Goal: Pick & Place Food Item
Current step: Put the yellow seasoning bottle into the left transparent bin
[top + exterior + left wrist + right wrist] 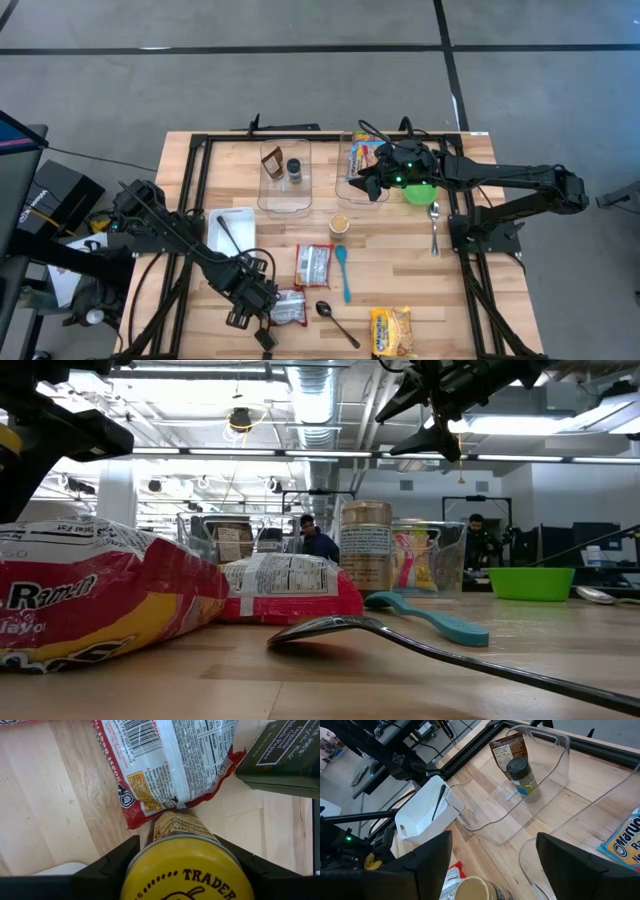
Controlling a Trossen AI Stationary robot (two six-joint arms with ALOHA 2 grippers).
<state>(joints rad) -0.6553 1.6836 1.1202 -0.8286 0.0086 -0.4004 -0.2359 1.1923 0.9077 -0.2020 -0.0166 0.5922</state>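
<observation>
A jar with a yellow lid (187, 872) stands upright under my left gripper (184, 862), which is shut on it near the table's front left (252, 300). The jar's bottom sits by the edge of a red-and-white ramen packet (170, 760), which lies flat on the wood (290, 308). Whether the jar's bottom rests on the table, I cannot tell. My right gripper (495, 865) hangs open in the air at the far right (378, 180), over a clear bin (352, 185) holding another packet (364, 155). My left gripper comes from above, pointing down, with one dark finger (112, 865) on each side of the jar's yellow lid rim (137, 865). The jar is pinched at its top and stays upright below the fingers. The lid hides the jar's lower body.
A dark green box (280, 760) lies close beside the jar. A white tray (232, 230), a second ramen packet (314, 265), a blue spoon (342, 270), a black spoon (335, 320), a yellow packet (390, 332), a tan-lidded jar (340, 224), a green bowl (420, 192) and a clear bin with a spice jar (285, 170) are spread over the table.
</observation>
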